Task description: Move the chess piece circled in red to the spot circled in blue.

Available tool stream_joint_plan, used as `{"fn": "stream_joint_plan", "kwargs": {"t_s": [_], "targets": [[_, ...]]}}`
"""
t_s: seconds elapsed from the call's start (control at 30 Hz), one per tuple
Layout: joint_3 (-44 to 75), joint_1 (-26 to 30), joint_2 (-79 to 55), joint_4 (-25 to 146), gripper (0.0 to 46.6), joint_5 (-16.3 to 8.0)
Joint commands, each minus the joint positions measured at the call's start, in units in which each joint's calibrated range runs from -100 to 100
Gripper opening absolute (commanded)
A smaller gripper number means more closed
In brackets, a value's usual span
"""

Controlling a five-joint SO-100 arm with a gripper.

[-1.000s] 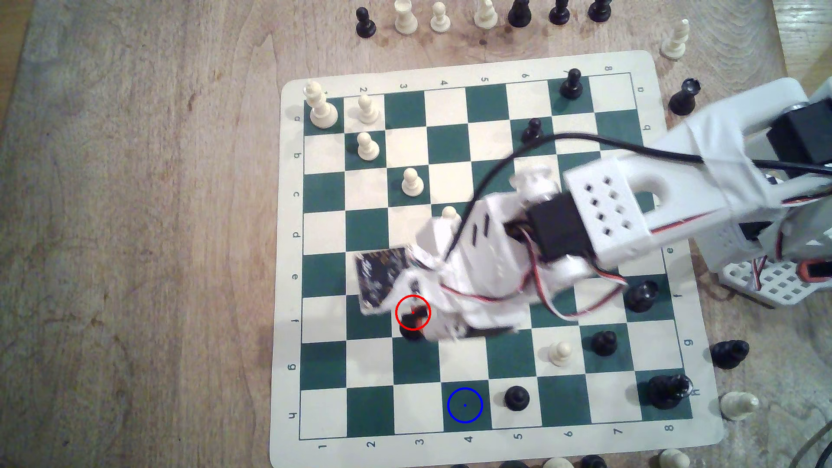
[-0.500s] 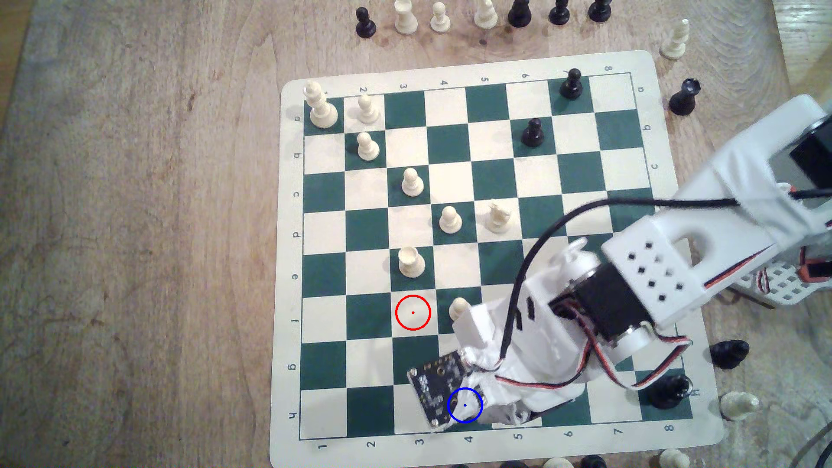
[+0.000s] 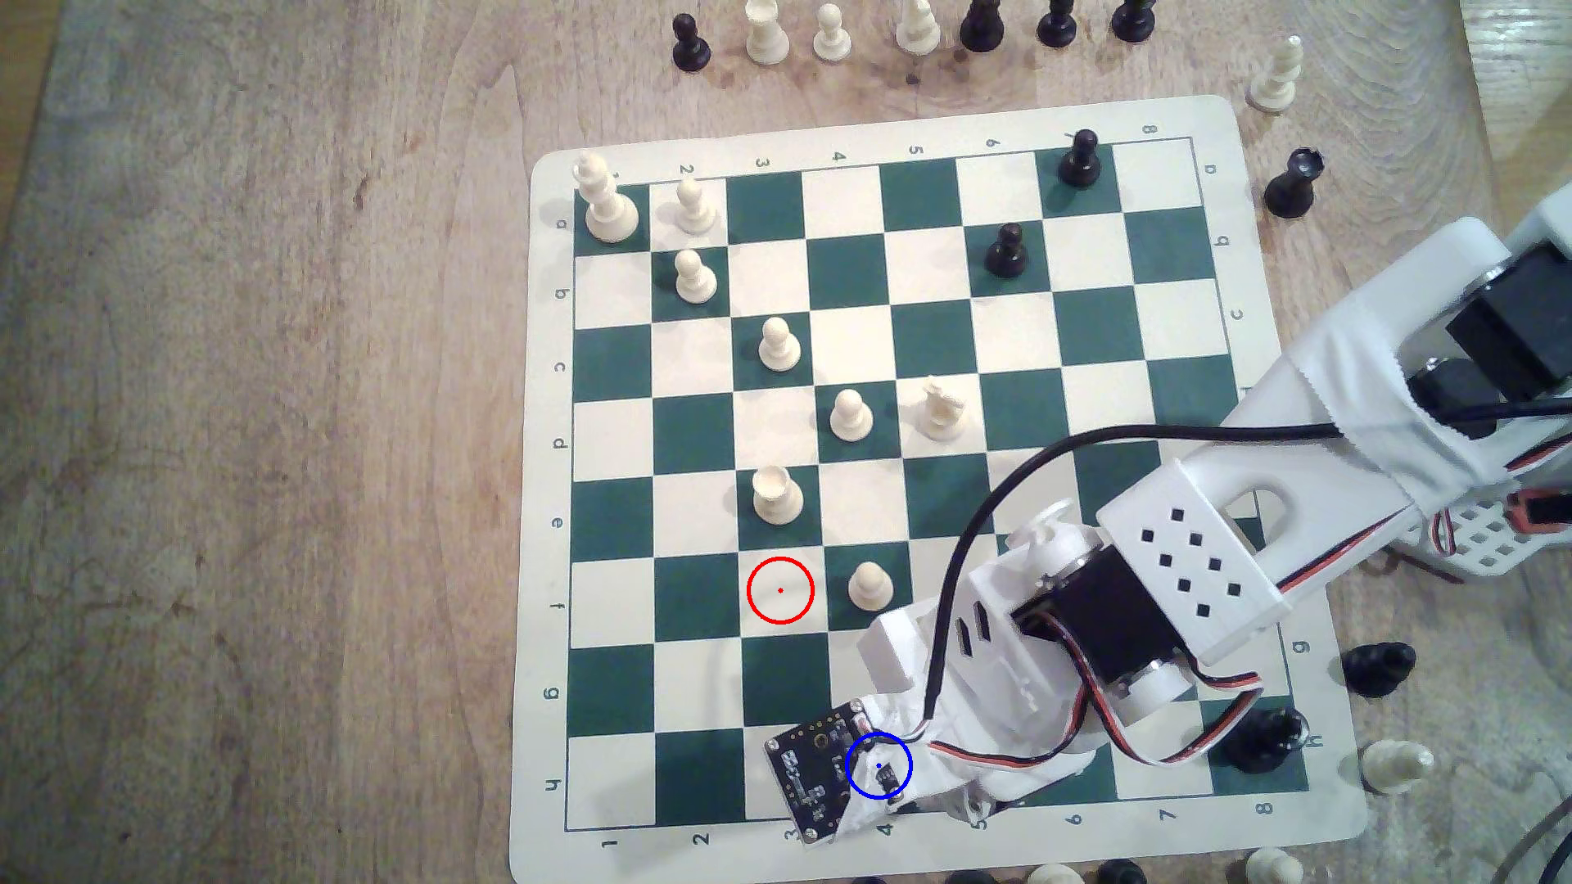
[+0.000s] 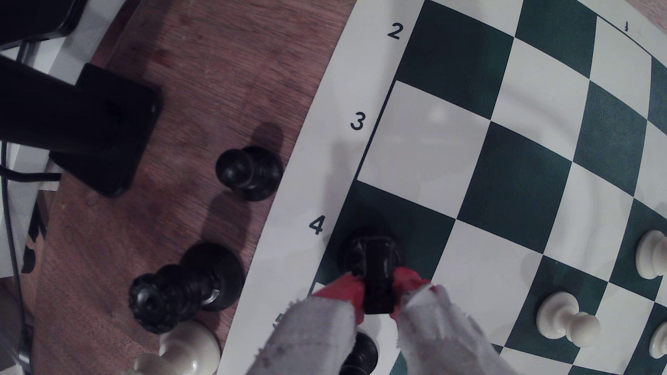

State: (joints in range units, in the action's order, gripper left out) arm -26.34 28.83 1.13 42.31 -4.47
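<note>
Wrist view: the chess piece (image 4: 373, 265) sits pinched between my red-tipped fingers (image 4: 346, 294), clenched on its lumpy top so it stays upright, its base over the spot (image 4: 415, 223), the dark green square by the board's (image 4: 299, 202) edge at the printed 4. I judge it is low enough to set down. A black pawn (image 4: 362, 351) stands on the neighbouring edge square, so I must open narrowly.
</note>
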Motion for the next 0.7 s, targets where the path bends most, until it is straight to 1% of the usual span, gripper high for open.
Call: {"fn": "stream_joint_plan", "kwargs": {"t_s": [0.0,0.4,0.5,0.53,0.6,0.67], "targets": [[1.6,-1.0,0.3,-0.9,0.4,0.2],[3.2,-1.9,-1.6,-1.4,0.4,0.3],[3.9,-1.6,-1.7,-1.3,0.4,-0.1],[3.9,-1.6,-1.8,-1.2,0.7,-0.1],[4.2,-1.6,-1.9,-1.0,3.7,-0.5],[4.9,-1.8,-2.1,0.0,4.0,-0.7]]}}
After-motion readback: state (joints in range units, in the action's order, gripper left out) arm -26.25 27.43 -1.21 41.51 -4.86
